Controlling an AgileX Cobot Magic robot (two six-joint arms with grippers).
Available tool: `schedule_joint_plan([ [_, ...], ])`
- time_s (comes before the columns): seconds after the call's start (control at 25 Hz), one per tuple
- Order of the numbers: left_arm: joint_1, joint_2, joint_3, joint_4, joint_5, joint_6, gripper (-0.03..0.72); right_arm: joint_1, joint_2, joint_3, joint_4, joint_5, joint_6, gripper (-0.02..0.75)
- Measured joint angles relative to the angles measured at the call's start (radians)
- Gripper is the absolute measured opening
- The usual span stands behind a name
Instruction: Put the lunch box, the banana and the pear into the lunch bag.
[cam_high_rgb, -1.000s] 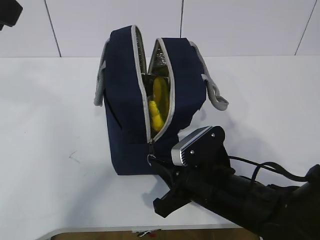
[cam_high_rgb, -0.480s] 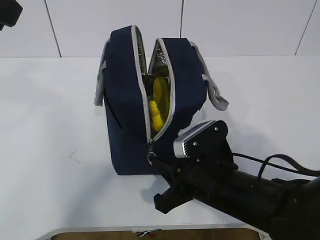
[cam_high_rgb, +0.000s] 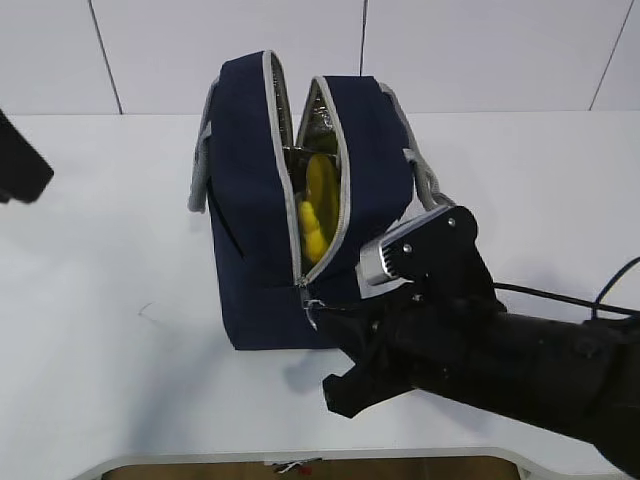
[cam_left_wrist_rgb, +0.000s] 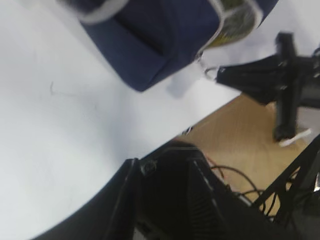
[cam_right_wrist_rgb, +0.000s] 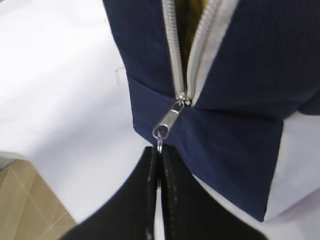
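My right claw (cam_right_wrist_rgb: 159, 165) pinches the metal ring pull (cam_right_wrist_rgb: 159, 146) of the boxy navy-blue fabric lunch bag (cam_right_wrist_rgb: 240, 100) just ahead; the left claw's state I can't tell.

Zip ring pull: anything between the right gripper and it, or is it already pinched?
Nothing visible in the way. In the right wrist view the right gripper has its fingers closed together on the ring pull, at the bottom of the open zip on the lunch bag.

The lunch bag (cam_high_rgb: 250, 200) is navy blue with grey zip trim and grey handles (cam_high_rgb: 430, 190), silver lining inside. Yellow fruit (cam_high_rgb: 318, 205) shows through. The desk (cam_high_rgb: 90, 300) is white.
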Motion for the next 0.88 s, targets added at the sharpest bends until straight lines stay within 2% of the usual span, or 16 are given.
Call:
schedule_joint_plan([
  [0.2, 0.000, 0.000, 0.120, 0.006, -0.035, 0.065, 0.255, 0.000, -0.078, -0.066, -0.030, 0.190, 0.032, 0.013],
  [0.48, 0.000, 0.000, 0.305, -0.004, -0.243, 0.231, 0.255, 0.000, -0.134, -0.226, -0.032, 0.537, 0.060, 0.013],
  [0.72, 0.000, 0.005, 0.460, -0.134, -0.447, 0.407, 0.270, 0.001, -0.145, -0.415, -0.009, 0.845, 0.066, 0.013],
  [0.88, 0.000, 0.026, 0.509, -0.209, -0.530, 0.496, 0.351, 0.001, -0.146, -0.527, 0.045, 0.978, 0.056, 0.013],
])
